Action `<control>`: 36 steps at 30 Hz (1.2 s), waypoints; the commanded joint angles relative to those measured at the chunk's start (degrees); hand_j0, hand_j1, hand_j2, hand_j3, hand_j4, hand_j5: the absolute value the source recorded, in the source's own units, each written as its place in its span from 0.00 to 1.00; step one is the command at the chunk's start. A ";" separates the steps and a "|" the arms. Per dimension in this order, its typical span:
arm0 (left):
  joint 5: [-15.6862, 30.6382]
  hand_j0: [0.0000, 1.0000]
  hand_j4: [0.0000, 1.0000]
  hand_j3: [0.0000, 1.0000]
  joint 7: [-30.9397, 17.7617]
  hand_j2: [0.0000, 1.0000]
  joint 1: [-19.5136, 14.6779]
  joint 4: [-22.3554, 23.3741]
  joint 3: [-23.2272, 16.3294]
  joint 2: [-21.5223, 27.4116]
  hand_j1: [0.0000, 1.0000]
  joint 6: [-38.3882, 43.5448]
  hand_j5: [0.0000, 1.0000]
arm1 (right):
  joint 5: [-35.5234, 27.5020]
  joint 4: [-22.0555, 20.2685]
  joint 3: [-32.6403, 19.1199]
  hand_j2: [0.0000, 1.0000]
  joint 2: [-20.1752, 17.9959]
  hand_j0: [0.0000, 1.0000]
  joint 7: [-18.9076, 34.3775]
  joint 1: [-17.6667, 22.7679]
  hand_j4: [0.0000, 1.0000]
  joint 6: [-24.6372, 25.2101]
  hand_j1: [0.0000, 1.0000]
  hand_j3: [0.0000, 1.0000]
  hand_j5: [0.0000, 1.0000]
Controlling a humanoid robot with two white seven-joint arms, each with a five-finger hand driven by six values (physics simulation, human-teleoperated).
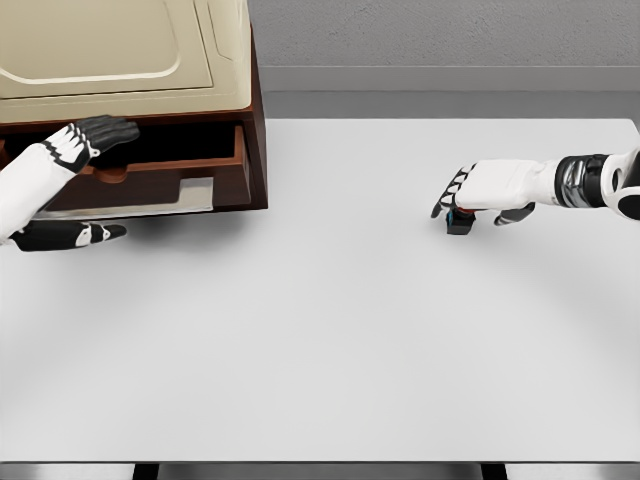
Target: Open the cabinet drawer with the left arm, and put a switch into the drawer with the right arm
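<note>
A brown cabinet (256, 120) with a cream top stands at the table's back left. Its drawer (165, 172) is pulled partly out and has a silver handle (195, 193) on the front. My left hand (130, 180) is at the drawer's left end. Its dark fingers (105, 130) lie stretched over the front rim and its thumb (75, 235) lies below, near the table, so it is spread rather than clamped. At the right, a small black switch (460, 223) with red and blue bits sits on the table. My right hand (468, 212) is curled down over it, with its fingers and thumb around it.
The white table (320, 340) spreads wide between the cabinet and the right hand. Its front edge runs along the bottom of the view. A grey wall is behind the table.
</note>
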 commanded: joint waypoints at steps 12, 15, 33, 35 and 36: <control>0.44 1.00 1.00 1.00 -0.16 1.00 0.00 -0.01 0.34 -0.91 1.00 0.08 1.00 | -0.03 0.48 0.08 0.78 0.74 0.78 -0.02 -0.26 0.78 0.13 0.78 0.78 0.78; 0.44 1.00 1.00 1.00 -0.16 1.00 0.00 -0.01 0.34 -0.91 1.00 0.08 1.00 | 0.49 0.66 0.08 0.78 0.82 0.78 -0.02 -0.26 0.78 0.13 0.78 0.78 0.78; 0.44 1.00 1.00 1.00 -0.16 1.00 -0.26 -0.01 0.34 -2.05 1.00 0.08 1.00 | 0.58 2.42 0.00 0.63 1.97 0.63 -0.02 -0.26 0.63 0.13 0.63 0.63 0.63; 0.44 1.00 1.00 1.00 -0.16 1.00 -0.26 -0.01 0.43 -2.05 1.00 0.08 1.00 | 0.58 2.42 0.00 0.60 1.88 0.60 -0.02 -0.26 0.60 0.13 0.60 0.60 0.60; 0.44 1.00 1.00 1.00 -0.16 1.00 -0.26 -0.01 0.43 -2.05 1.00 0.08 1.00 | 0.58 2.42 0.00 0.60 1.88 0.60 -0.02 -0.26 0.60 0.13 0.60 0.60 0.60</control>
